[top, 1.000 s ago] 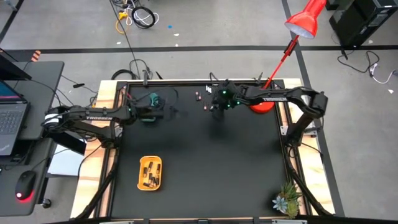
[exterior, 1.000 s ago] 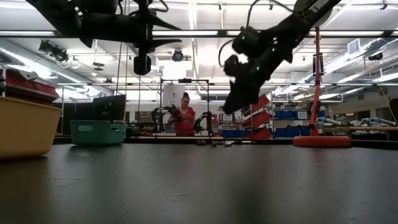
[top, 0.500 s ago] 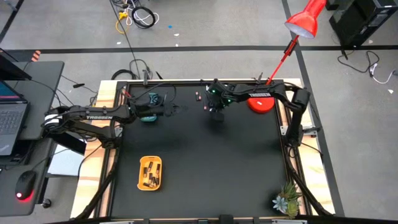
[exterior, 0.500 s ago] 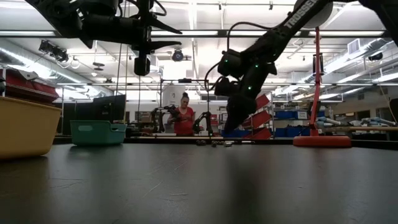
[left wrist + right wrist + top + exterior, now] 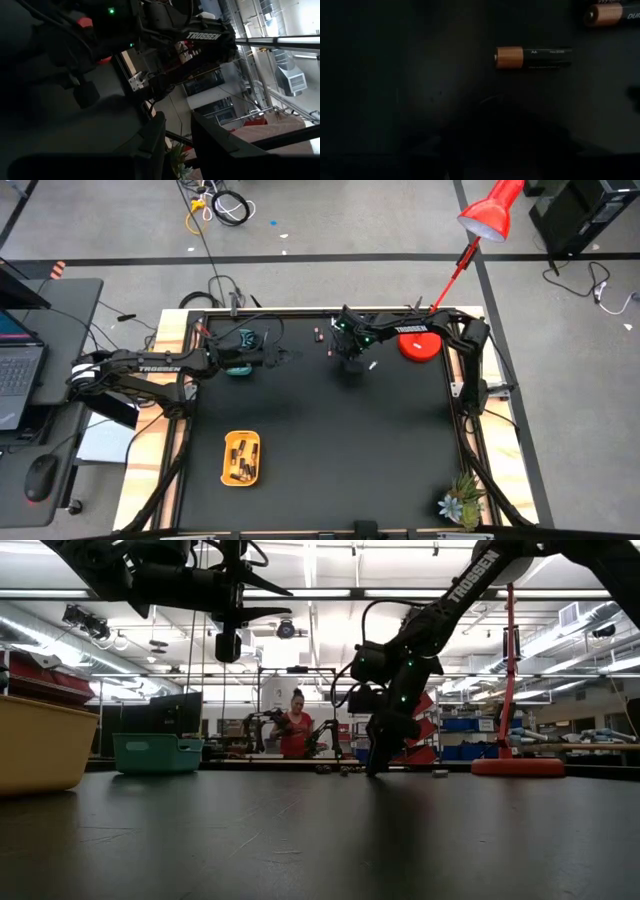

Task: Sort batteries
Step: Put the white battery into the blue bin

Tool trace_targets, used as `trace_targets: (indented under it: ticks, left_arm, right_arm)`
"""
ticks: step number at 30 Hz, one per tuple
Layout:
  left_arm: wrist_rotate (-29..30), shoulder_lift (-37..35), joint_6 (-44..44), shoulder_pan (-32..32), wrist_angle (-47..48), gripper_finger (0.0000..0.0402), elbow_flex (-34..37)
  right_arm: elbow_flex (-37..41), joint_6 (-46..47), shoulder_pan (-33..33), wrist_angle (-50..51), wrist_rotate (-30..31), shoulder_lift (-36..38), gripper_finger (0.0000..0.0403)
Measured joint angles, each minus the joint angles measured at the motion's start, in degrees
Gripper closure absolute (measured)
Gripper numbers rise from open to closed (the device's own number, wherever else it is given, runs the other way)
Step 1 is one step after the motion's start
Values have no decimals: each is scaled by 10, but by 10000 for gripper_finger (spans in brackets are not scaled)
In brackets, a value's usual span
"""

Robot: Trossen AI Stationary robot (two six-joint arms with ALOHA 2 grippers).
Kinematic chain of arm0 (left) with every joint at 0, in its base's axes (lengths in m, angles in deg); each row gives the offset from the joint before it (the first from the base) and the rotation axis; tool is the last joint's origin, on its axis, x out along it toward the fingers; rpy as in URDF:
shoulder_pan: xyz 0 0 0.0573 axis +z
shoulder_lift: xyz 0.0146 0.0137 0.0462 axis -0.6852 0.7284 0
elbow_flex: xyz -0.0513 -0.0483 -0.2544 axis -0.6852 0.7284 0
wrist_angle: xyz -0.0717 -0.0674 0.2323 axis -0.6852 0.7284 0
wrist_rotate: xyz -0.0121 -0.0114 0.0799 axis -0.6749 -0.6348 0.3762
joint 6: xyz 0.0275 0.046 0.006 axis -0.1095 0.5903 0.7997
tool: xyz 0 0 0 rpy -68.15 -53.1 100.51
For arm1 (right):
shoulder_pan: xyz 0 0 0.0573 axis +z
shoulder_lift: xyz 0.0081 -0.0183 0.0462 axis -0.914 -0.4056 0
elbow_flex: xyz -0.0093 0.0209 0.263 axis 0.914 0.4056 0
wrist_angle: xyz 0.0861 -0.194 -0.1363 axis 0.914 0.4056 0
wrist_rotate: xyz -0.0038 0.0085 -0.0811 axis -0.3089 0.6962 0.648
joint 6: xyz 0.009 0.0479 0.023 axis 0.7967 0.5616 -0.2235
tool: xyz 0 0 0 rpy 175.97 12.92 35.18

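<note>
step: reaching for loose batteries [image 5: 532, 56] at tabletop [image 5: 330, 440] far edge | right hand [image 5: 352, 358] low, span unclear, nothing visibly held | left hand [image 5: 285, 356] parted, empty, hovering | next: centre over one battery, close

Right gripper [image 5: 350, 358] low over far bench [image 5: 330, 450], beside loose batteries [image 5: 318, 334]. Left gripper [image 5: 283, 357] near teal tray [image 5: 243, 339]. Yellow tray [image 5: 241, 457] near-left.
</note>
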Motion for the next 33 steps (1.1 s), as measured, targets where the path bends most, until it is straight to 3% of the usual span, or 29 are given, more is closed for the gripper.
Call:
trace_targets:
  ticks: [4,7,12,19,33]
  left_arm:
    - [-1,0,-1,0,0,300,0]
    - [-12,0,-4,0,0,300,0]
    - [-20,0,-1,0,0,300,0]
    - [-19,0,29,14,0,300,0]
    - [-48,0,29,45,0,300,0]
  right_arm:
    - [-16,58,0,30,-5,-1,236]
    - [-51,104,-1,131,-22,2,252]
    - [-51,141,0,203,-24,80,270]
    - [65,230,-10,161,-3,196,276]
    - [174,297,-10,122,20,223,275]
